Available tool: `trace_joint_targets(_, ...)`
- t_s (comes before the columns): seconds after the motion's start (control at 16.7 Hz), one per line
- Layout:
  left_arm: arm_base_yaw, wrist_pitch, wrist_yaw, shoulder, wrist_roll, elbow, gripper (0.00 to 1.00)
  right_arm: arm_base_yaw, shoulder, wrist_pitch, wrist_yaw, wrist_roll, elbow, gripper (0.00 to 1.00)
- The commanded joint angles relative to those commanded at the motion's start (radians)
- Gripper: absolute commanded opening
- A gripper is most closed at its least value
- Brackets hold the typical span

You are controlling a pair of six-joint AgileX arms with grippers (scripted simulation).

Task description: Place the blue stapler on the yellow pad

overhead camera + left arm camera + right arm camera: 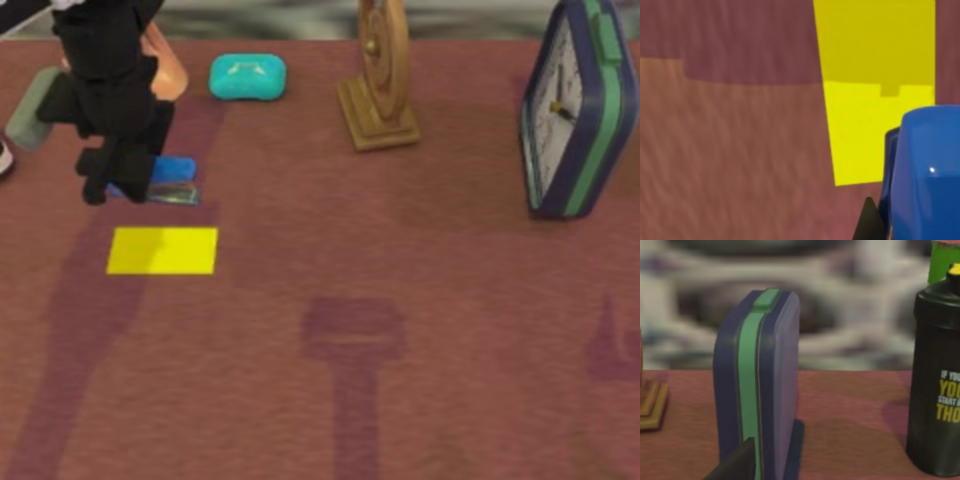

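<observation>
The blue stapler [172, 172] sits in my left gripper [122, 182], which is shut on it near the table's back left. Its grey underside shows toward the front. The yellow pad [162, 250] lies flat on the table just in front of the stapler, apart from it. In the left wrist view the stapler [925, 175] fills the corner, one dark fingertip [868, 222] rests against its side, and the yellow pad [875, 100] lies beyond. My right arm is outside the top view; its wrist camera faces the clock at the table's right.
A rounded teal box [247, 77] and a wooden stand [378, 85] are at the back. A blue-green clock [575, 105] stands upright at the right, with a black bottle [935, 380] beside it. The grey-green piece at the far left is part of my left arm.
</observation>
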Motion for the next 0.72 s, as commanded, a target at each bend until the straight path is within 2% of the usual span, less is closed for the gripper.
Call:
trace_joint_targets(0.18,0.046,-0.013,0.0,0.023,-0.074,0.049,0.0,0.0,0.0,0.0,0.0,0.0,0.0,1.0)
trace_joint_targets(0.48,0.044,-0.008,0.0,0.02,-0.075,0.046,0.0,0.0,0.0,0.0,0.0,0.0,0.0,1.0)
trace_joint_targets(0.72,0.046,0.098,0.001,0.042,-0.079,-0.039,0.0,0.0,0.0,0.0,0.0,0.0,0.0,1.0)
